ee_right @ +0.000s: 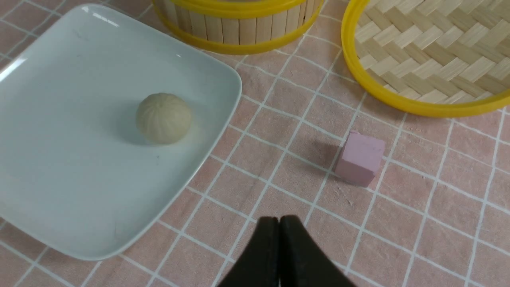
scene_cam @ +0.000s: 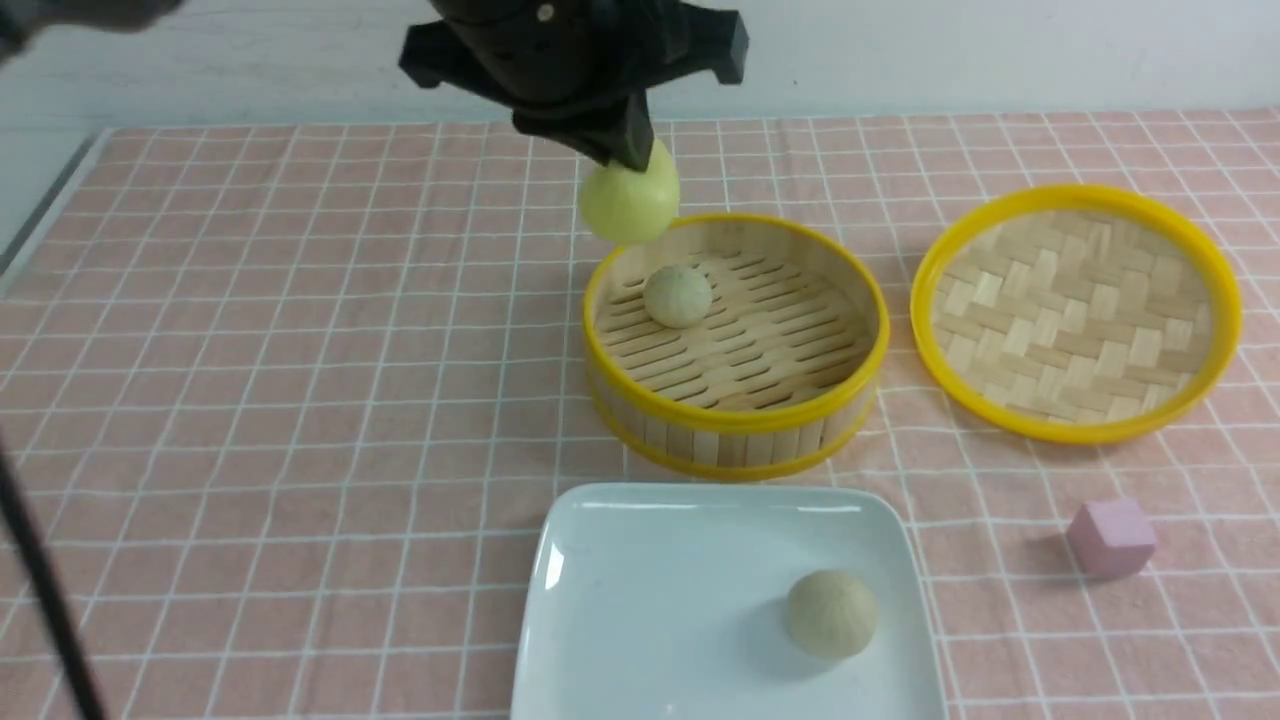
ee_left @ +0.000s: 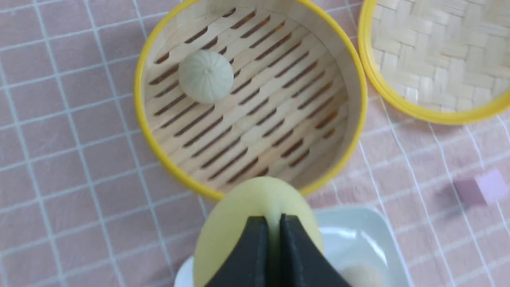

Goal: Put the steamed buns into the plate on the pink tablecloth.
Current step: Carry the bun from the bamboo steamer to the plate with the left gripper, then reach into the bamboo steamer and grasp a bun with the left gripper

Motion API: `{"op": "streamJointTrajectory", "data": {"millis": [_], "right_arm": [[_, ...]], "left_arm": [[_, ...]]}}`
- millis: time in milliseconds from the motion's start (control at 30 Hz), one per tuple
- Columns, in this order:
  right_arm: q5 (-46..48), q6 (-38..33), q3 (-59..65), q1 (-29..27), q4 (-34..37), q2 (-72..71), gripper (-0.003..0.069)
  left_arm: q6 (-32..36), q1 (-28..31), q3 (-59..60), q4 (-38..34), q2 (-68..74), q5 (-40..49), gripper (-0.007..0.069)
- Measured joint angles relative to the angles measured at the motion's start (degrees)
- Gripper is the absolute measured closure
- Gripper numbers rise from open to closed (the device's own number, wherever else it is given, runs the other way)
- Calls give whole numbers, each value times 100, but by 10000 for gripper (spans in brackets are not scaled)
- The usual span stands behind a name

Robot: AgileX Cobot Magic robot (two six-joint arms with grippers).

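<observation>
My left gripper [scene_cam: 632, 152] is shut on the yellow bun [scene_cam: 630, 203] and holds it in the air over the near-left rim of the bamboo steamer [scene_cam: 735, 415]; it also shows in the left wrist view [ee_left: 239, 215]. One pale bun [scene_cam: 678, 295] lies inside the steamer. The other pale bun [scene_cam: 831, 613] lies on the white square plate [scene_cam: 640, 600], right of its middle, on the pink tablecloth [scene_cam: 250, 400]. My right gripper [ee_right: 279, 223] is shut and empty above the cloth, right of the plate [ee_right: 59, 179]; it is out of the front view.
The woven steamer lid [scene_cam: 1076, 312] lies upside down to the right of the steamer. A small pink cube [scene_cam: 1110, 537] sits on the cloth right of the plate. A thin dark rod [scene_cam: 45, 590] crosses the lower left corner.
</observation>
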Motion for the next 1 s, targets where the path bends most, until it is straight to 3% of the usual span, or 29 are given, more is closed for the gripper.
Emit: {"op": "streamJointTrajectory", "data": {"millis": [167,300,467,633,733,833,1000], "right_arm": [[-9,4,0,0,0,0,639],[-9,6,0,0,5,0,637],[-9,6,0,0,23,0,632],[-14,6,0,0,23,0,627],[-14,6,0,0,23,0,626],[-14,6,0,0,23,0,625],[-14,6,0,0,12,0,621]], "left_arm": [[-115,-578,1135,18,-286,-26,603],[-683,-1118,2540,65,-71,-1170,599],[-1347,-1169,3105,255,376,-1958,566],[-1763,-1169,3148,538,810,-2130,452],[-2036,-1169,3148,552,972,-2170,309],[-2186,-1169,2947,567,972,-1855,218],[-2205,-1169,2140,1099,972,-1088,193]]}}
